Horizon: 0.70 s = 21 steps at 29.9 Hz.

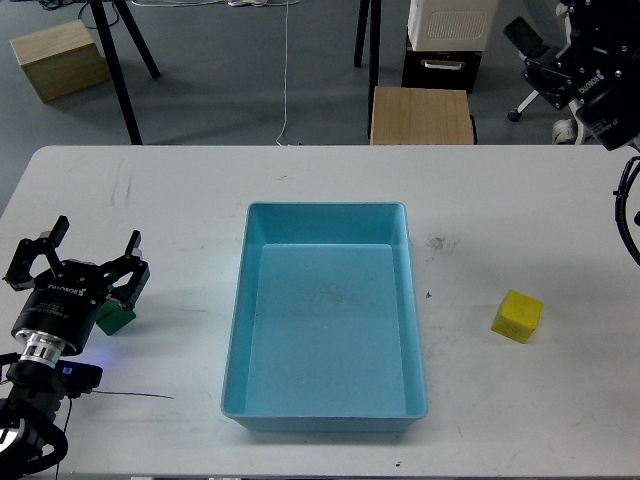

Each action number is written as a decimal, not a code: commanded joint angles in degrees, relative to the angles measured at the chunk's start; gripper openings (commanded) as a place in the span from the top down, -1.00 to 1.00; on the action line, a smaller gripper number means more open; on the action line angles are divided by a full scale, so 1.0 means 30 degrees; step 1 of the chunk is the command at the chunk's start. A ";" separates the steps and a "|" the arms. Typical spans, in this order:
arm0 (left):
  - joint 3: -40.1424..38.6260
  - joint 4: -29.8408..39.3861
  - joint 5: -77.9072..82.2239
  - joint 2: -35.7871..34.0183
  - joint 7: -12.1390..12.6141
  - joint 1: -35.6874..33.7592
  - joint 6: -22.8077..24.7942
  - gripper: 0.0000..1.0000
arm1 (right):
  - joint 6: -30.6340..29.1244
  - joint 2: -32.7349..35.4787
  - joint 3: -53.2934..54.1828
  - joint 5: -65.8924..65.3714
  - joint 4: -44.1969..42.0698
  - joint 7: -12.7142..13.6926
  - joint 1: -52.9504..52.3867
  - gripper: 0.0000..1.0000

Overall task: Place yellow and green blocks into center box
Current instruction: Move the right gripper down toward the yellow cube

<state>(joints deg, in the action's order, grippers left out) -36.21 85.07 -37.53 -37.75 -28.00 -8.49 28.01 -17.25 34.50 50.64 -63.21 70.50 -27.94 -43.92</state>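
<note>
Head view: left gripper [93, 250] sat low at tabletop's [150, 200] left edge, fingers spread, green block [115, 319] just beneath and beside it, partly hidden; contact unclear. Blue tray [234, 340] lay centre, open side up. Yellow block [517, 316] rested on tabletop, right of tray, well apart. Right gripper [590, 85] hung top right, state not discernible.

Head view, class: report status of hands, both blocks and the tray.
Left hand open over green block. Right hand at top right. Yellow block on table, right of blue tray. Tray empty, nothing between.
</note>
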 commanded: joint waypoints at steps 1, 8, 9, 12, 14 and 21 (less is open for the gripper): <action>-0.0031 -0.0027 0.0030 -0.0044 -0.0001 -0.0012 -0.0004 -1.00 | 0.0009 0.1006 -0.5207 -0.1311 -0.0940 -0.0021 -0.4336 -0.96; -0.0031 -0.0056 0.0002 -0.0073 -0.0001 -0.0012 -0.0004 -1.00 | -0.0108 0.3235 -1.5696 -0.7334 -0.0678 -0.0021 -1.1954 -0.94; -0.0031 -0.0085 0.0030 -0.0073 -0.0001 -0.0012 -0.0004 -1.00 | -0.0108 0.3468 -1.6984 -0.8739 -0.0504 -0.0021 -1.2775 -0.94; -0.0031 -0.0115 0.0031 -0.0044 -0.0001 -0.0042 -0.0004 -1.00 | -0.0079 0.4842 -1.9072 -1.2257 0.0782 -0.0021 -1.4244 -0.93; -0.0031 -0.0115 0.0031 -0.0044 -0.0001 -0.0071 -0.0004 -1.00 | -0.0108 0.5490 -1.9836 -1.3873 0.2041 -0.0021 -1.4628 -0.93; -0.0031 -0.0115 0.0031 -0.0015 -0.0001 -0.0100 -0.0004 -1.00 | -0.0137 0.6547 -2.2909 -1.5520 0.4799 -0.0021 -1.4571 -0.93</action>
<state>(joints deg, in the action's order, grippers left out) -36.31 84.73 -37.44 -37.80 -28.00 -8.78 28.01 -17.58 53.32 -13.14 -108.95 82.54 -28.01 -87.82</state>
